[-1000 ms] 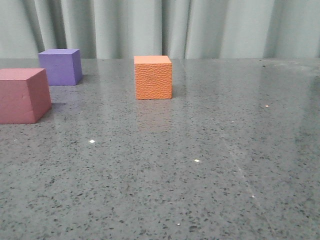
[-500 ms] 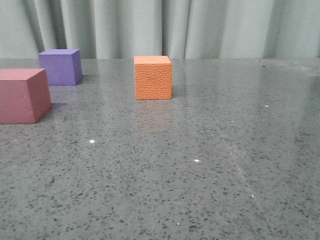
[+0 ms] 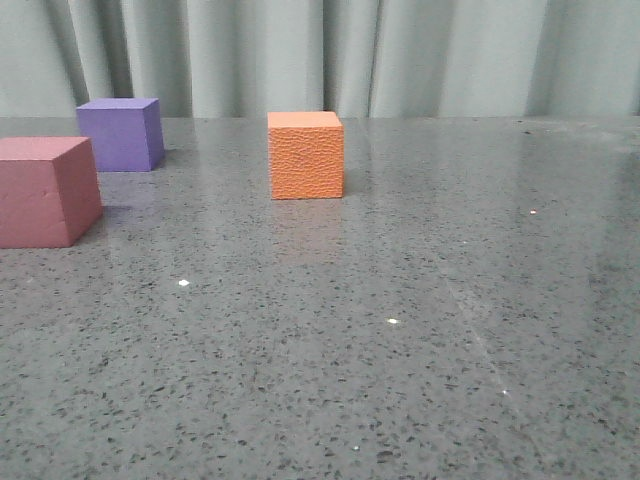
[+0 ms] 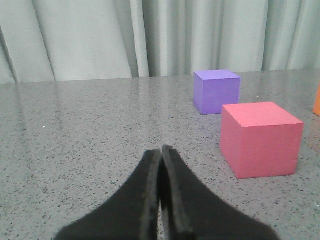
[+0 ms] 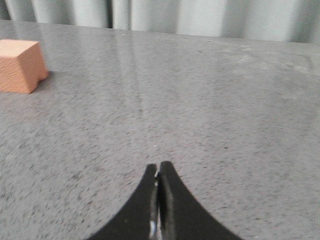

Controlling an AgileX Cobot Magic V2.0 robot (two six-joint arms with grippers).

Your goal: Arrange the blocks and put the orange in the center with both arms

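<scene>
The orange cube (image 3: 306, 155) stands on the grey speckled tabletop (image 3: 400, 330) near the middle, toward the back. The purple cube (image 3: 121, 133) sits at the back left and the larger pink-red cube (image 3: 45, 190) at the left edge, in front of it. Neither gripper shows in the front view. In the left wrist view my left gripper (image 4: 161, 150) is shut and empty, low over bare table, with the pink-red cube (image 4: 260, 139) and purple cube (image 4: 216, 91) ahead to one side. In the right wrist view my right gripper (image 5: 158, 167) is shut and empty, the orange cube (image 5: 21, 66) far off.
A pale green pleated curtain (image 3: 330, 55) hangs behind the table's far edge. A sliver of the orange cube (image 4: 317, 100) shows at the edge of the left wrist view.
</scene>
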